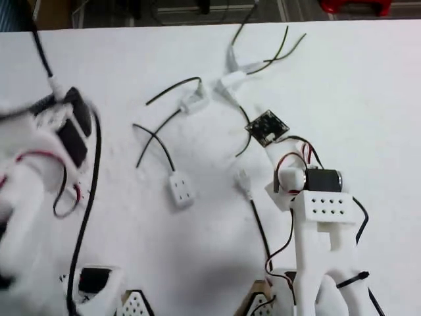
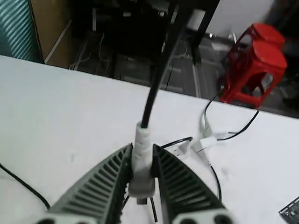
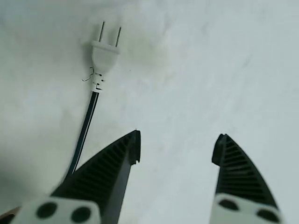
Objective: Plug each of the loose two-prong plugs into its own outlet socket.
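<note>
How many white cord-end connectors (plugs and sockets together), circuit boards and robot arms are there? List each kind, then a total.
White connectors: 7 (held plug, loose plug, socket block, far connector, three joined connectors beyond it)
Circuit board: 1
Robot arms: 2 (left arm, right arm)
Total: 10

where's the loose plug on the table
In the high view the two-prong plug lies mid-table, between the white outlet socket and the right arm.

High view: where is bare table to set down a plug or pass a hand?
Bare table lies right of the circuit board, and also between the white socket and the black cable. The middle is crowded with cords.
</note>
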`<state>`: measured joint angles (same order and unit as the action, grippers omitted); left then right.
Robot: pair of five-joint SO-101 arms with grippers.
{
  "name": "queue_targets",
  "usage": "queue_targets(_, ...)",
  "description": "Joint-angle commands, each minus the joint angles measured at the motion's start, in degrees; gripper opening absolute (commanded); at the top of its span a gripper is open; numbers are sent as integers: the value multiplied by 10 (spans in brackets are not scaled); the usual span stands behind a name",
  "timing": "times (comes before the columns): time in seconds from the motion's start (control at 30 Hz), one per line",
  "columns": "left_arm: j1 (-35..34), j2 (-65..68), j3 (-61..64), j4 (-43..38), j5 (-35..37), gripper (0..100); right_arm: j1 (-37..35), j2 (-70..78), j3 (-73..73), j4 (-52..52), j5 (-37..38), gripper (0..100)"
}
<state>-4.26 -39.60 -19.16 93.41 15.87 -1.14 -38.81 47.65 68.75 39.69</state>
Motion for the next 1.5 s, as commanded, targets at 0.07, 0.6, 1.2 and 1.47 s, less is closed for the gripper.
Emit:
queue_targets(0.07,6,-200,309,-230,32,23,4,-15,-4,16,-17,252)
queue_targets(0.6,0,-570,962,-885,266,24,4,-15,-4,30,-18,252)
queue_targets(1.2,0,-645,1086,-907,718,24,-189,-10,-289,190,-187,250)
queue_targets(1.47,1,-645,1088,-1055,732,24,-421,-8,-484,218,-198,87)
